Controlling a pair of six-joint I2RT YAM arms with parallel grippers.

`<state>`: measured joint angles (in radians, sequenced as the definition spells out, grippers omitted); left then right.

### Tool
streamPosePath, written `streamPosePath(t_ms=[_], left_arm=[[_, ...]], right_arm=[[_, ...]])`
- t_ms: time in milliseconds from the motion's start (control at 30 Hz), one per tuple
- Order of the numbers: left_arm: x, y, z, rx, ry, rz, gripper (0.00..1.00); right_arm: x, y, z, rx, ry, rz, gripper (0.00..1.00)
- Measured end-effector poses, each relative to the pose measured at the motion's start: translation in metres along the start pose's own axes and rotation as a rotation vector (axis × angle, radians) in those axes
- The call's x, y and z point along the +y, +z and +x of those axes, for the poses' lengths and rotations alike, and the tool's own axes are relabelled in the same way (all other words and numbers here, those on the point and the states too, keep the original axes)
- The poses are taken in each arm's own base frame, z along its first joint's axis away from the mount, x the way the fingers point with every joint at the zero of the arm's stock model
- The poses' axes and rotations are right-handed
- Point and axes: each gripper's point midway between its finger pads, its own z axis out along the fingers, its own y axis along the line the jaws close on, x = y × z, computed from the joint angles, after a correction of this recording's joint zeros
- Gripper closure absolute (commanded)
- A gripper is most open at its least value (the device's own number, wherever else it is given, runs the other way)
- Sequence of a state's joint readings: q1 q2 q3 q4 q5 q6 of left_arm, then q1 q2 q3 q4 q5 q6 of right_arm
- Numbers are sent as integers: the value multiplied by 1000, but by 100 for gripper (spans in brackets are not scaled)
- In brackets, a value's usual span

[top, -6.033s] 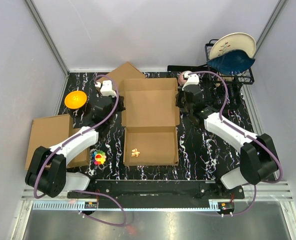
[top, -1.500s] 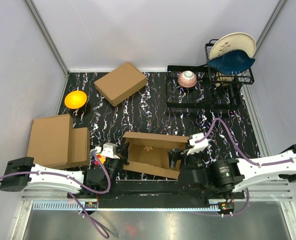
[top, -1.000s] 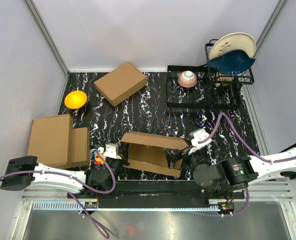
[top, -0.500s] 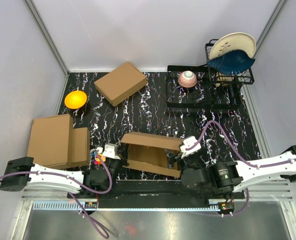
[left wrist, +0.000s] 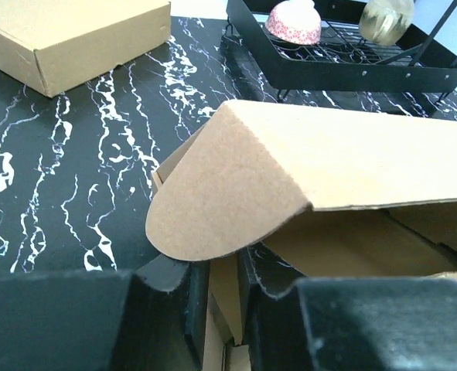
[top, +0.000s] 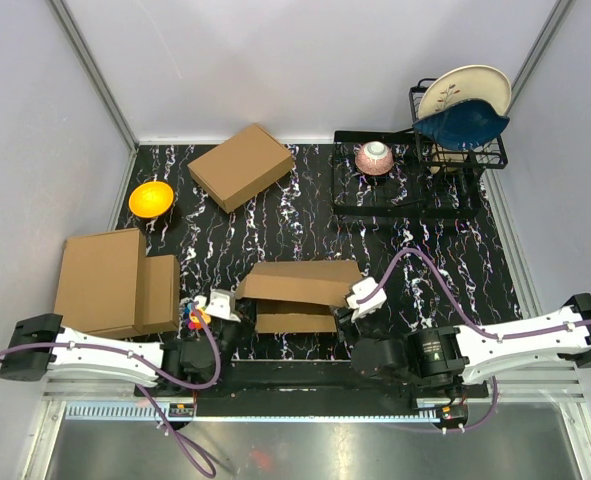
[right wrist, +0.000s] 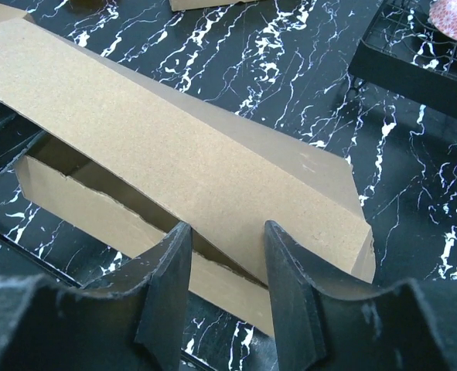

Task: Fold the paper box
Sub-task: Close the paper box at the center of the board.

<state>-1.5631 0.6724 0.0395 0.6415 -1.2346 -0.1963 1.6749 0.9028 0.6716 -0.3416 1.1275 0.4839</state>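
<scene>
The paper box [top: 293, 293] lies near the table's front edge, its lid folded down almost flat over the tray. In the left wrist view the lid [left wrist: 329, 158] and its rounded side flap [left wrist: 220, 201] hang over the tray. My left gripper [top: 221, 322] [left wrist: 222, 270] is at the box's left end, jaws slightly parted with a strip of the side wall between them. My right gripper [top: 353, 312] [right wrist: 226, 232] is at the right front corner, open. Its fingers [right wrist: 170, 270] straddle the lid's front edge [right wrist: 182, 147] without pinching it.
A compact brown box [top: 241, 166] and an orange bowl [top: 151, 198] sit at the back left. A tan cardboard slab [top: 100, 280] lies at the left edge, a colourful toy [top: 192, 316] beside my left wrist. A black dish rack [top: 460, 152] with plates and a pink bowl [top: 376, 157] occupy the back right.
The lid has dropped from standing half open to nearly flat on the tray. My right gripper slid left and nearer while its jaws narrowed. The left jaws eased apart.
</scene>
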Motion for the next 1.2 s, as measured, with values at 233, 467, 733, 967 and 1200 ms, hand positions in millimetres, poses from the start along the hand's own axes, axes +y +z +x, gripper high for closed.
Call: streamPosePath(t_ms=[233,467,733,967,1200], left_arm=[[-1,-8,11,57,37,44,70],[-13,-17,-3,146,8,92,68],[-19,-32,-2,288,-18,134,65],[-29,-43,-13,340,-9,200,61],[-39,-44,-60,285,-59,251,58]], right_arm=[[1,1,14,26,29,-9,48],[1,1,18,35,42,-3,48],[-2,2,29,52,49,10,49],[-8,1,38,68,57,25,51],[-13,0,46,90,57,43,52]])
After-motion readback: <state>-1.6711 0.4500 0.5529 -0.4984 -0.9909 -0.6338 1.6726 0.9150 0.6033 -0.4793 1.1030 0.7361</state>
